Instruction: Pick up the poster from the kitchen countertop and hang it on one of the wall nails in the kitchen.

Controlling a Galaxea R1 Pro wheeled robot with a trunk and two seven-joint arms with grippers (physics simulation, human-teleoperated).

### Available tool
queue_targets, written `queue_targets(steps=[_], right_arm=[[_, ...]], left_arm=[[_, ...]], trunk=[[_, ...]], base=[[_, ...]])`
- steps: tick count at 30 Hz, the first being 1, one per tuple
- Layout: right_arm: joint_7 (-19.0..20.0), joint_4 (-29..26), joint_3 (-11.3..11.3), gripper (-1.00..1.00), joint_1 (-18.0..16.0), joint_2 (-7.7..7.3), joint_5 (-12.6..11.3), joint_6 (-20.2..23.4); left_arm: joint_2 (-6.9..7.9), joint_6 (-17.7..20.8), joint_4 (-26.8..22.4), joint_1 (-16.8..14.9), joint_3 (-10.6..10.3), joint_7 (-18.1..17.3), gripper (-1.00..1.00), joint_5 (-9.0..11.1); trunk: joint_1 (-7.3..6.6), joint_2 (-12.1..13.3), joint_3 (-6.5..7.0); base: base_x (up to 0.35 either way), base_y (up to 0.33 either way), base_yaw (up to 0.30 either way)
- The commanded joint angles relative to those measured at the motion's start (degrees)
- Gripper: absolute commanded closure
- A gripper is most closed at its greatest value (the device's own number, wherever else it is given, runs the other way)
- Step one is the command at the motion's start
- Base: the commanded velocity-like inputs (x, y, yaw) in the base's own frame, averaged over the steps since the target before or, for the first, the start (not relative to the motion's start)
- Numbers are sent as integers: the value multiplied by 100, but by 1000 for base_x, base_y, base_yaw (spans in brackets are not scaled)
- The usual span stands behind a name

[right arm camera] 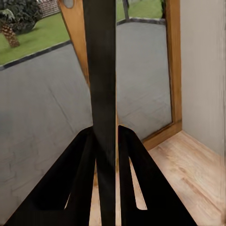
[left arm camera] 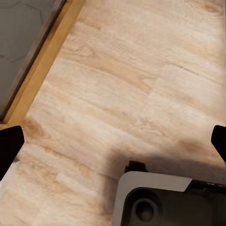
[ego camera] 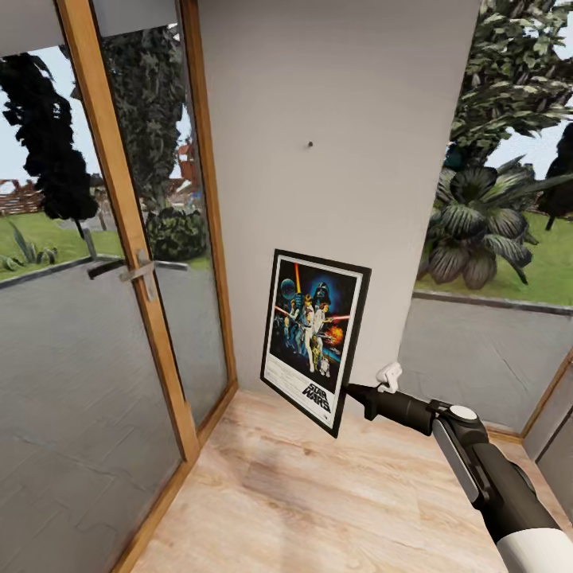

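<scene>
Poster (ego camera: 314,338) held upright in the air before the grey wall (ego camera: 334,159), well below the nail (ego camera: 310,145). It reads as a thin, stiff, light framed panel, liable to swing; the frame edge is the natural hold. Right gripper (ego camera: 350,390): jaws closed on the poster's lower right edge, seen edge-on (right arm camera: 104,113) between them. Left gripper (left arm camera: 113,143): jaws wide apart, empty, above the floor (left arm camera: 132,70).
</scene>
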Motion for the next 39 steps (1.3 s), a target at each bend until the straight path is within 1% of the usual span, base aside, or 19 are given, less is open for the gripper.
queue_targets(steps=[1, 13, 21, 26, 39], right_arm=[[2, -2, 9, 100, -7, -3, -66, 59], [2, -1, 9, 100, 1, -3, -66, 59], [2, -2, 9, 100, 1, -3, -66, 59], [-5, -1, 9, 100, 1, -3, -66, 62], [-4, -3, 9, 100, 1, -3, -66, 59]], left_arm=[[0, -2, -8, 1, 4, 1, -100, -2], [0, -2, -7, 1, 8, 1, -100, -4], [0, -2, -6, 1, 17, 9, -100, -10], [0, -2, 1, 1, 33, 10, -100, -11], [0, -2, 1, 1, 46, 10, -100, -11]], trunk=[[6, -12, -7], [6, -12, 53], [6, -12, 97], [6, -12, 103], [6, -12, 104]], base=[[246, 273, -270], [246, 266, -272], [77, 84, -265], [184, 3, -46], [323, 0, -4]])
